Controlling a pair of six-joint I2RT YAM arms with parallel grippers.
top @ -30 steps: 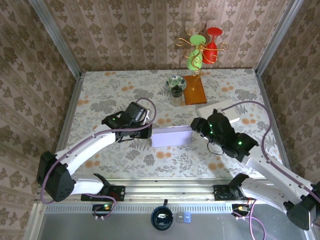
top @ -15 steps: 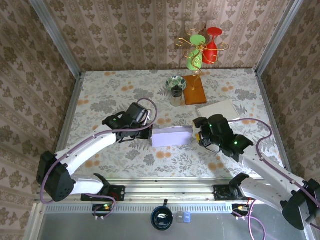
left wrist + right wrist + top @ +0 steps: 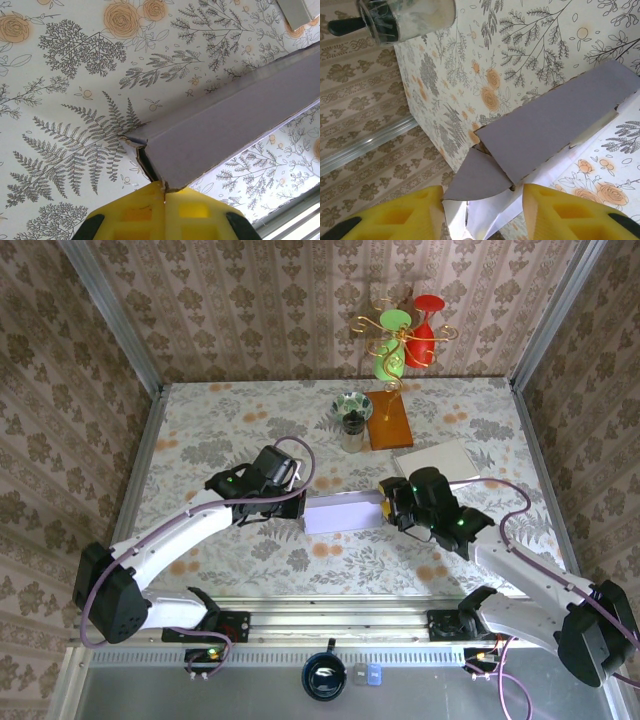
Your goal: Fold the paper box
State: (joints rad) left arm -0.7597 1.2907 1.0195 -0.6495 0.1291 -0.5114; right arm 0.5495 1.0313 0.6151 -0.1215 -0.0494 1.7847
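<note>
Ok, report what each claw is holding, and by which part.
The left claw is shut on the lavender paper box, pinching its left end corner. The right claw stands open astride the box's triangular right end flap, gripping nothing yet.

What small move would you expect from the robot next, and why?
Probably the right gripper closes on the triangular end flap of the pale purple paper box: its yellow fingers stand apart either side of it, while the left gripper pinches the opposite end.

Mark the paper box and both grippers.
paper box (image 3: pixel 343 512), top external view, middle of its top face.
left gripper (image 3: pixel 164 192), left wrist view, where its fingertips meet.
right gripper (image 3: pixel 482 200), right wrist view, midway between its fingertips.
</note>
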